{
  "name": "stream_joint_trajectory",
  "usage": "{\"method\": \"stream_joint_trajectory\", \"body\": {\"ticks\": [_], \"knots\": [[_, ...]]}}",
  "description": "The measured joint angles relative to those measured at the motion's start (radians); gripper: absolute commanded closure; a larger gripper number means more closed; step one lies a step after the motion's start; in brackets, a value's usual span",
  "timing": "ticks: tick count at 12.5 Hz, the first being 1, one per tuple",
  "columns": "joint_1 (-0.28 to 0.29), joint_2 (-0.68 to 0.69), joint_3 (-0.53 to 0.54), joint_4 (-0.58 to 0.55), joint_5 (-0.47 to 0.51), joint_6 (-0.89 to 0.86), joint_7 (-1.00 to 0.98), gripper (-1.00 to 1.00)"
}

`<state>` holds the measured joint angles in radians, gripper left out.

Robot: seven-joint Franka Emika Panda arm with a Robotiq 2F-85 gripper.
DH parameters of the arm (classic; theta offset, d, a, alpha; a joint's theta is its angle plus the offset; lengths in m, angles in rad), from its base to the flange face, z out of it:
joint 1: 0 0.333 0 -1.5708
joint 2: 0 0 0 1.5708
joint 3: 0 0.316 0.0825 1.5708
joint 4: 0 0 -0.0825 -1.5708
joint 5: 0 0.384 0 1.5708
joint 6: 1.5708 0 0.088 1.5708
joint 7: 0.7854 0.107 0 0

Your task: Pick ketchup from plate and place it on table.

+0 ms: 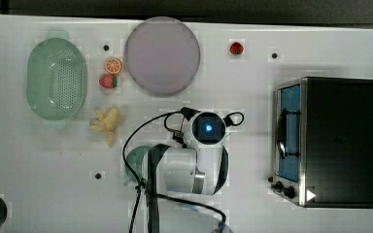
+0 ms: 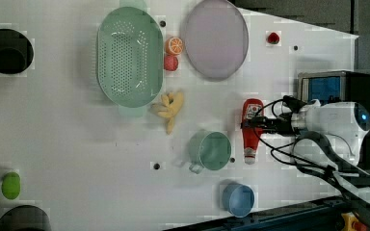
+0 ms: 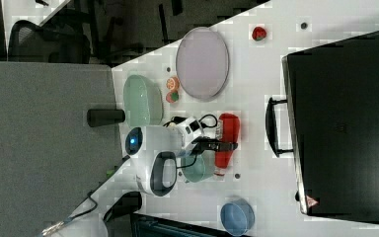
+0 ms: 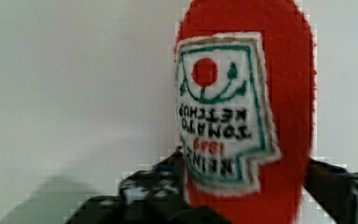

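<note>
The ketchup [image 2: 252,137], a slim red bottle with a white label, is still above the white table [image 2: 77,144], between the green mug and the oven and well away from the plate [image 2: 216,38]. My gripper [image 2: 251,125] reaches down over its middle with a dark finger on either side of the red body [image 4: 284,84]. The jaws stand open, with a thin gap showing at one finger [image 4: 335,184]. In the right view the ketchup [image 3: 228,129] is in front of the oven handle. The lavender-grey plate [image 1: 161,56] has nothing on it. In the top view my arm [image 1: 206,128] covers the bottle.
A green mug [image 2: 211,150] stands just beside the ketchup and a black toaster oven [image 1: 337,141] on its other side. Green colander [image 1: 57,78], orange slice [image 1: 113,65], strawberry [image 1: 108,81] and banana [image 1: 107,122] lie beyond the mug. A blue dish [image 2: 238,199] sits near the table's edge.
</note>
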<state>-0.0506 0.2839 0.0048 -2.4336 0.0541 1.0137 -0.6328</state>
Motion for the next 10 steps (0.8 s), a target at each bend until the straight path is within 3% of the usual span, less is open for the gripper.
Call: {"method": "stream_joint_trajectory", "body": {"ticks": [1, 3, 6, 10], "knots": [[0.000, 0.010, 0.000, 0.000, -0.001, 0.009, 0.000, -1.00], [0.001, -0.018, -0.004, -0.002, 0.003, -0.039, 0.000, -1.00], [-0.004, -0.168, -0.012, 0.025, 0.006, -0.185, 0.052, -1.00], [-0.003, -0.376, -0.004, 0.244, 0.001, -0.505, 0.251, -1.00]]}}
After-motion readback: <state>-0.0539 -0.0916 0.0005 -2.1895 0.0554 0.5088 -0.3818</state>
